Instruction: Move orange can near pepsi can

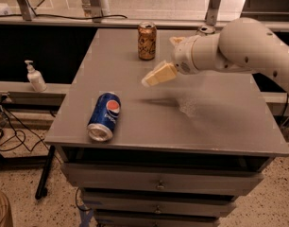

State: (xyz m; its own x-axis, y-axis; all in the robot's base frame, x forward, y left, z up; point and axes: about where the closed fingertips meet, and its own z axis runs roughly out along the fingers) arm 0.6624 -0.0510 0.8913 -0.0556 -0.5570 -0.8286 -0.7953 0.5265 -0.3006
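Note:
The orange can [147,40] stands upright at the back middle of the grey table [220,122]. The pepsi can [104,116] lies on its side near the front left edge, its silver end toward me. My gripper [157,75] hovers above the table, to the right of and in front of the orange can, apart from it. It points left and slightly down. The white arm [239,51] reaches in from the right. The gripper holds nothing that I can see.
The silver top of another can [206,30] shows behind the arm at the back right. A soap dispenser [35,77] stands on a low ledge to the left of the table. Drawers [158,186] sit under the tabletop. Cables [12,136] lie on the floor at left.

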